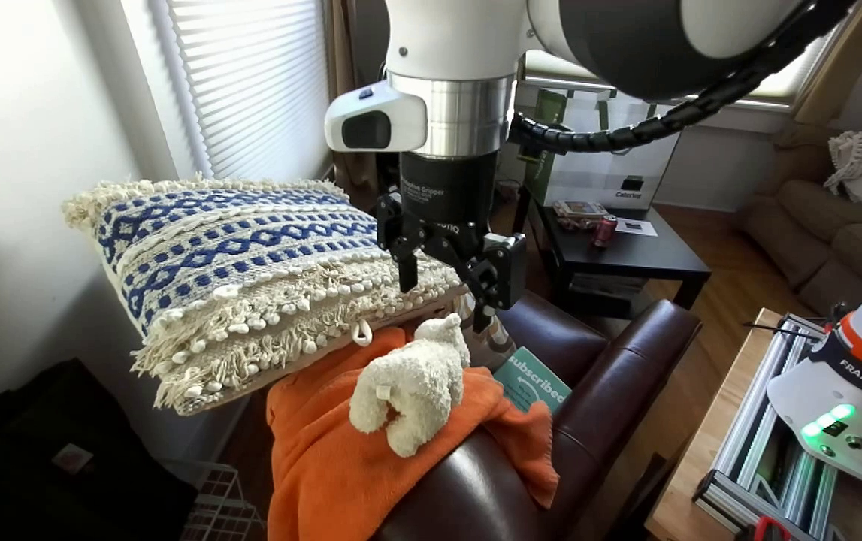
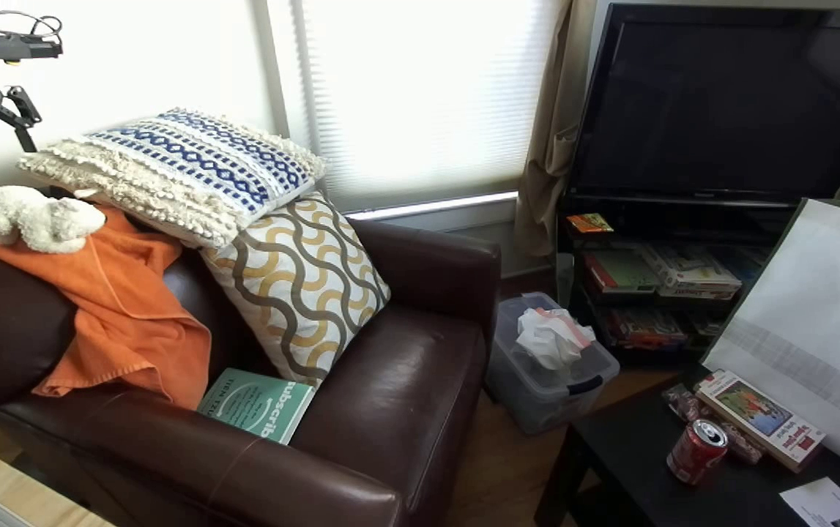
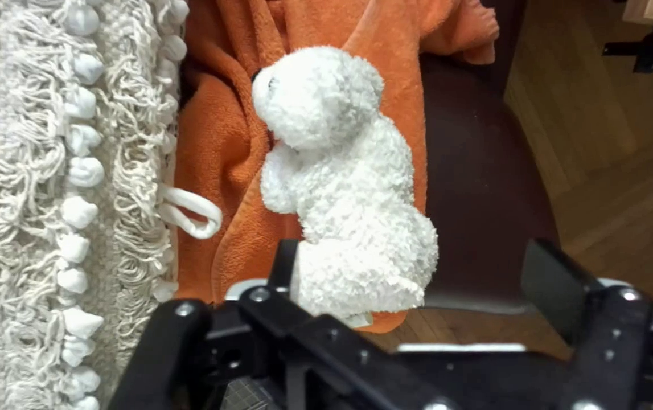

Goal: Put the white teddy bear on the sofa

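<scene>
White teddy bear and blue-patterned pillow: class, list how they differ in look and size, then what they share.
Colour: the white teddy bear is almost plain cream; the blue-patterned pillow has rows of blue shapes. Size: the bear is much smaller than the pillow. Surface: the bear's fur is short and fuzzy; the pillow has fringe and white knobs. Shared: both look soft and textured.

Big black flat-screen TV (image 2: 734, 102) upper right in an exterior view, tan fabric curtain (image 2: 548, 146) beside it, white pleated window blind (image 2: 427, 95) super bright up top, black rectangular table (image 2: 742, 498) lower right.
</scene>
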{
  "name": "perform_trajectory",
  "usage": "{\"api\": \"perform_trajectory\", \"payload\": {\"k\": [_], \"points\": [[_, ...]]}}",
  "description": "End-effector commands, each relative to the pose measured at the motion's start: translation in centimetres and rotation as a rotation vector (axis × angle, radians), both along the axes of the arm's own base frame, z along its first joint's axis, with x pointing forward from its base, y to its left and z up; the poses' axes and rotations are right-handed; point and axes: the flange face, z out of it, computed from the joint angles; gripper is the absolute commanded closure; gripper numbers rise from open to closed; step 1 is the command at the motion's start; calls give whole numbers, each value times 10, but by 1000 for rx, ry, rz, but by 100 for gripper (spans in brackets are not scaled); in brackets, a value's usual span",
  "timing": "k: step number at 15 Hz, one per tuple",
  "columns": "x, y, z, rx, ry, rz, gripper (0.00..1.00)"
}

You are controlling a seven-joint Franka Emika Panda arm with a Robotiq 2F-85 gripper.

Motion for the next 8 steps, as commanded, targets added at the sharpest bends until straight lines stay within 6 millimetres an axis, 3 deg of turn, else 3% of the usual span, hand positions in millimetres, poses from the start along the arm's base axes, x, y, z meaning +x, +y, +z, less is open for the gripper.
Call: {"api": "perform_trajectory", "payload": {"k": [1, 8], "points": [[14, 6, -27, -4, 45, 51, 0], [21, 27, -58, -19, 108, 88, 0]]}}
